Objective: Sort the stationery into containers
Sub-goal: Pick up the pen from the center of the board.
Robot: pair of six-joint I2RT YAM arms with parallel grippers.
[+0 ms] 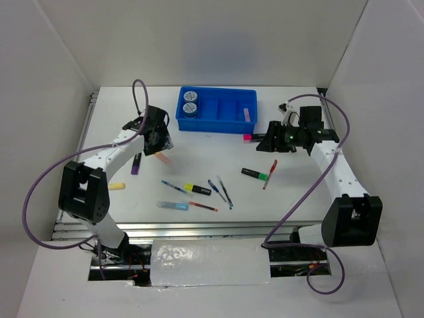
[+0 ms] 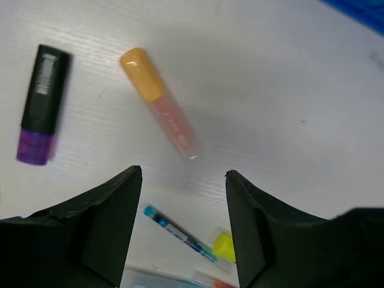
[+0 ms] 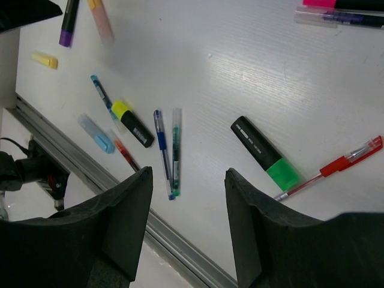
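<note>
Left hand (image 2: pixel 183 173), fingers apart, hovers over orange highlighter (image 2: pixel 159 102) on table (image 2: pixel 288 90); next we drop, clamp it, carry to blue tray (image 1: pixel 212 126). Right hand (image 3: pixel 187 174) also apart, empty.

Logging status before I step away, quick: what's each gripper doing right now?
Left gripper: open, holding nothing.
Right gripper: open, holding nothing.

I can read no words anywhere. The purple highlighter (image 2: pixel 41 102) has a white printed patch on its black barrel. The green highlighter (image 3: pixel 264 152) carries small white lettering. Both are too blurred to make out.
</note>
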